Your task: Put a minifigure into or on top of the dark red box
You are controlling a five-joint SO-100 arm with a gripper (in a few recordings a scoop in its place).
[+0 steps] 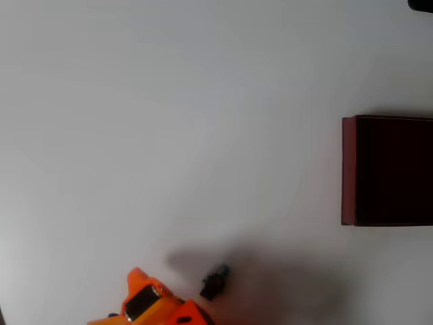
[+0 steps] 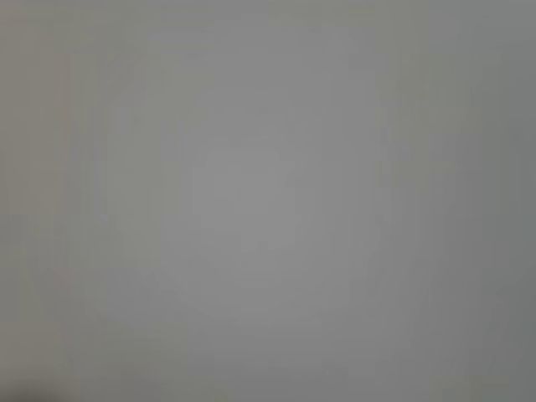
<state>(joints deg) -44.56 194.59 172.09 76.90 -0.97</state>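
Table (image 1: pixel 169 122): plain white surface, bare across the greater part of the overhead view; a soft grey shadow spreads along the bottom, around and to the right of the small figure.

Dark red box (image 1: pixel 348 169): rectangular, maroon walls, near-black inside; stands at the right edge of the overhead view, about mid-height, cut off by the frame on its right side; open side faces up.

Minifigure (image 1: pixel 214 282): tiny dark figure with a faint pale spot, lying on the table at bottom centre of the overhead view; well apart from the box, down and to the left of it.

Gripper (image 1: pixel 157 305): orange, with a dark rectangular part on top; enters from the bottom edge, just left of the minifigure. Fingertips are not plainly seen, so whether the claw is released or clenched cannot be told; contact with the figure likewise unclear.

Wrist view: blurred, even grey surface (image 2: pixel 268 201), no detail to make out.

Far right corner, overhead view: a small dark shape (image 1: pixel 423 4), cut by the frame, not identifiable.
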